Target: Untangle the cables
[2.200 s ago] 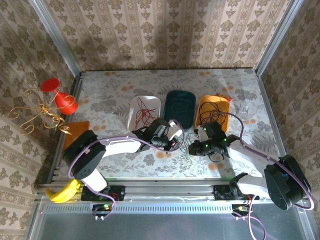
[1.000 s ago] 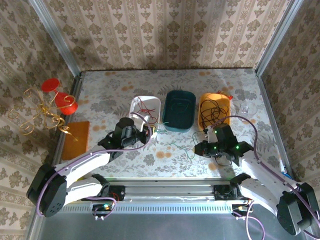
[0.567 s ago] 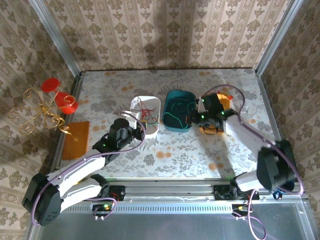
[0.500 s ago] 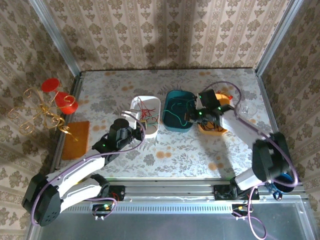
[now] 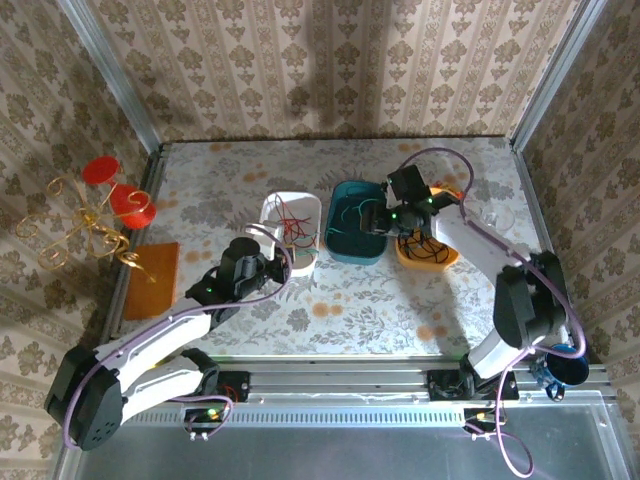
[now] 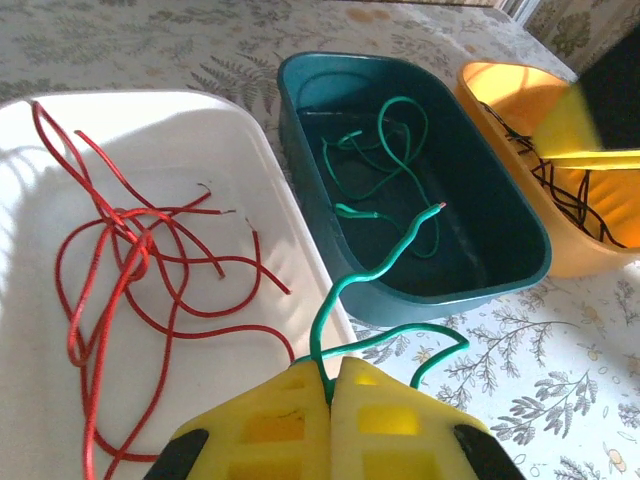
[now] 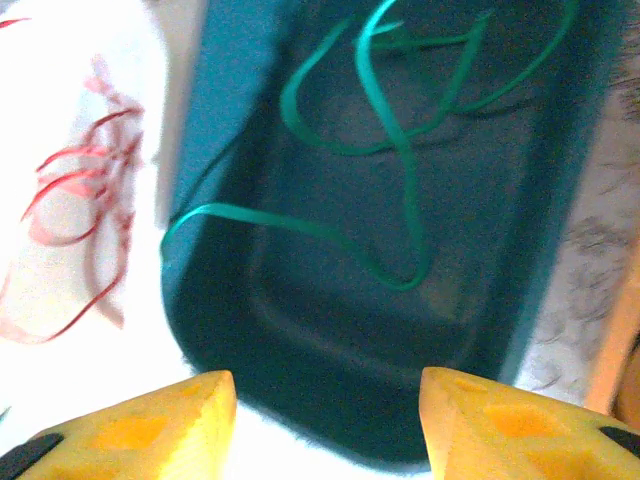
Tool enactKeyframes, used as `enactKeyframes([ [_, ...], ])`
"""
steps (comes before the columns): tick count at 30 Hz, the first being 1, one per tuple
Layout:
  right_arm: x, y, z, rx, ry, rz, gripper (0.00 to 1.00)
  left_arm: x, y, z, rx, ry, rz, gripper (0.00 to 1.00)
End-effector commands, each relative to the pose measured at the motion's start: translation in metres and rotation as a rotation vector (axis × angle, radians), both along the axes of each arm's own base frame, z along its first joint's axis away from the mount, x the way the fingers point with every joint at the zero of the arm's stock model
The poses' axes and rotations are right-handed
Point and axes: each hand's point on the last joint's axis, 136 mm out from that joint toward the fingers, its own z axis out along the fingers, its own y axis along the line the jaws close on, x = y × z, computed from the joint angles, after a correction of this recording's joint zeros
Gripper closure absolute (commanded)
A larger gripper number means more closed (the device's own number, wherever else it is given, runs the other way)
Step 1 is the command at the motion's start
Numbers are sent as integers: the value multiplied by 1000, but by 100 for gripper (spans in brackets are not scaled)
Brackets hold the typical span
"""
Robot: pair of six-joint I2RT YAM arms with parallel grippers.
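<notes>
My left gripper (image 6: 331, 378) is shut on a green cable (image 6: 345, 290) that rises from its yellow fingers toward the teal bin (image 6: 505, 275). From above, the left gripper (image 5: 285, 262) sits at the near edge of the white tray (image 5: 268, 212). Loose red cables (image 6: 130, 260) lie in that tray. More green cable (image 7: 400, 130) is coiled inside the teal bin (image 5: 345, 253). My right gripper (image 7: 325, 385) hangs open over the bin with nothing between its fingers; the top view has the right gripper (image 5: 373, 222) at the bin's right side. Black cables (image 5: 425, 238) lie in the orange bin (image 5: 442, 258).
A gold curly wire ornament (image 5: 85, 228) with red discs stands outside the left rail. An orange-brown pad (image 5: 150, 278) lies at the table's left edge. A clear glass object (image 5: 497, 215) sits right of the orange bin. Walls close three sides.
The right arm swung from the near middle of the table up to the teal bin and its jaws opened. The left gripper stayed shut on the green cable by the white tray.
</notes>
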Motion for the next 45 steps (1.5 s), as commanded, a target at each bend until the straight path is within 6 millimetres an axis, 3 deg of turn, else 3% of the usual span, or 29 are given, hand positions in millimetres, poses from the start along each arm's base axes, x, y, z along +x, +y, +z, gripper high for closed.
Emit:
enactKeyframes([
  [1,-47,47,14,153,-7,224,47,4,-20,23,-112,-19,-46,100],
  [4,-78,78,15,277,21,314,47,3,-34,26,-136,-13,-97,100],
  [6,-86,88,14,324,27,331,47,1,-42,28,-146,-13,-130,100],
  [11,-80,95,12,368,25,286,47,-6,-61,31,-154,-9,-200,100],
  [19,-68,98,16,394,1,237,47,-11,-74,28,-145,1,-233,100],
  [23,-61,93,10,381,-1,182,50,-11,-77,31,-154,-4,-242,100],
  [28,-50,83,2,398,-4,88,61,-16,-82,33,-166,0,-281,100],
  [42,-30,47,5,411,-69,-87,63,-38,-105,19,-184,96,-418,100],
  [45,-28,44,5,416,-65,-93,69,-37,-108,17,-187,95,-413,100],
])
